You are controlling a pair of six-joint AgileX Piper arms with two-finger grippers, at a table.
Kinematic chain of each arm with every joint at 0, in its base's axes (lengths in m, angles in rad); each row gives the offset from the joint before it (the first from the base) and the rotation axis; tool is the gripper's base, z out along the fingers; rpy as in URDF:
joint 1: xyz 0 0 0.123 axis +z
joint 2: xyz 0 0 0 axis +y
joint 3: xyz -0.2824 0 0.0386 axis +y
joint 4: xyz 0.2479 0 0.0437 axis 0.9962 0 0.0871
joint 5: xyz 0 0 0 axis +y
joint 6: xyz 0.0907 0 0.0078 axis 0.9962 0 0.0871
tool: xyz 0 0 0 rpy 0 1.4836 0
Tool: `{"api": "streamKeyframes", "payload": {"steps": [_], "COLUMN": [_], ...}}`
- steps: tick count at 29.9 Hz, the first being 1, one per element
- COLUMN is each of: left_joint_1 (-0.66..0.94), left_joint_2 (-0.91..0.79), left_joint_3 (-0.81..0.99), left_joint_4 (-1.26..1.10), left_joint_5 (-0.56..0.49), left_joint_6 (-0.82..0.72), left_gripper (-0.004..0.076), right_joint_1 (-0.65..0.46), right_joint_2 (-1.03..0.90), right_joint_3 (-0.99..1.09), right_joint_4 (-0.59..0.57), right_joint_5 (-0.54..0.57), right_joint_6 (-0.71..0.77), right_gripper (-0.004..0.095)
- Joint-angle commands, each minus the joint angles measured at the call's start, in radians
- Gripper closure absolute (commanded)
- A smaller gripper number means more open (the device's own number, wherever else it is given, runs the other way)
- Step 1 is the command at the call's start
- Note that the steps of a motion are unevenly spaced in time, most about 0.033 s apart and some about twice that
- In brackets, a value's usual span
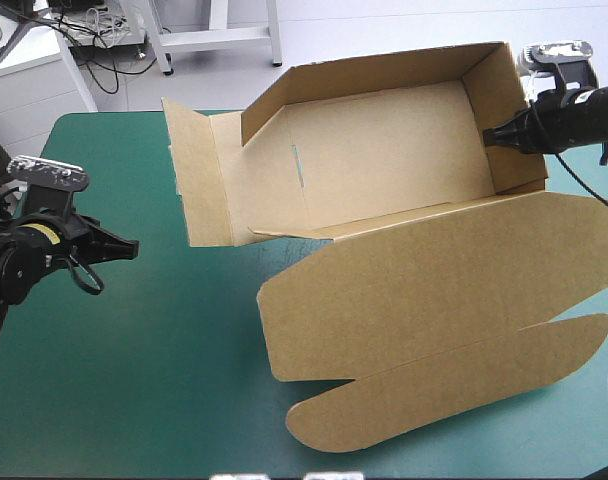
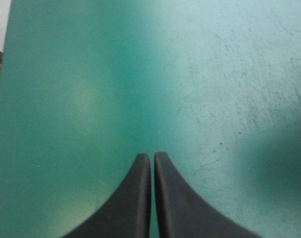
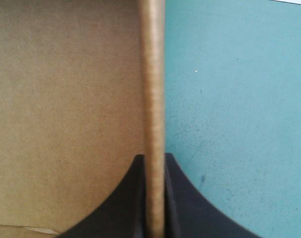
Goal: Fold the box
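Item: box (image 1: 384, 160), brown board, part-formed.
Location: on the counter (image 1: 134, 380), toward its far right corner.
Condition: the far wall (image 1: 364, 75) and right end wall (image 1: 504, 120) stand up. The left flaps (image 1: 199, 175) are open outward and untucked. The lid (image 1: 434, 290) lies flat on the box's near side, its rounded tuck flap nearest the robot.
Right hand (image 3: 154, 157): at the box's right end, clamped on the end wall, with the board's top edge between its fingers.
Left hand (image 2: 152, 156): well left of the box, high over bare counter, fingers together and holding nothing.
Step in hand (judged): setting the right end wall upright.
Method: keep the pinch near the wall's top edge and hold the wall square to the box floor. Move slowly, since the light board will probably slide or twist if pulled sideways. The left hand would help most by coming to the box's left end to steady it or lift the flaps there.
Risk: the wall may bow or crease away from its score line.
High view only: the whole layout, the lid, the left flaps, and both hands in relation to the box.
Right wrist view only: the closeness of the clamp, with the box's inner face on one side of the wall and counter on the other.
Left wrist view only: the fingers meeting, with no board near them.
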Motion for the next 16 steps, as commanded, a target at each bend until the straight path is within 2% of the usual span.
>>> {"api": "streamKeyframes", "payload": {"steps": [1,7,10,13,16], "left_joint_1": [0.002,0.008,0.073,0.203,0.39], "left_joint_2": [0.029,0.085,0.112,0.145,0.179], "left_joint_3": [-0.024,-0.024,-0.023,-0.006,0.046], "left_joint_4": [-0.082,-0.287,-0.478,-0.754,-1.058], "left_joint_5": [-0.088,-0.144,-0.129,-0.03,0.142], "left_joint_6": [0.036,0.14,0.286,0.483,0.716], "left_gripper": [0.0708,0.0708,0.0708,0.0708,0.0708], "right_joint_1": [-0.008,-0.008,-0.008,-0.008,-0.008], "right_joint_2": [-0.058,-0.078,-0.09,-0.101,-0.113], "right_joint_3": [-0.026,-0.026,-0.026,-0.026,-0.026], "right_joint_4": [0.053,0.053,0.053,0.053,0.06], "right_joint_5": [0.01,0.01,0.01,0.01,0.01], "right_joint_6": [0.0,0.0,-0.005,-0.005,-0.005], "right_gripper": [0.0928,0.0928,0.0928,0.0928,0.0928]}}
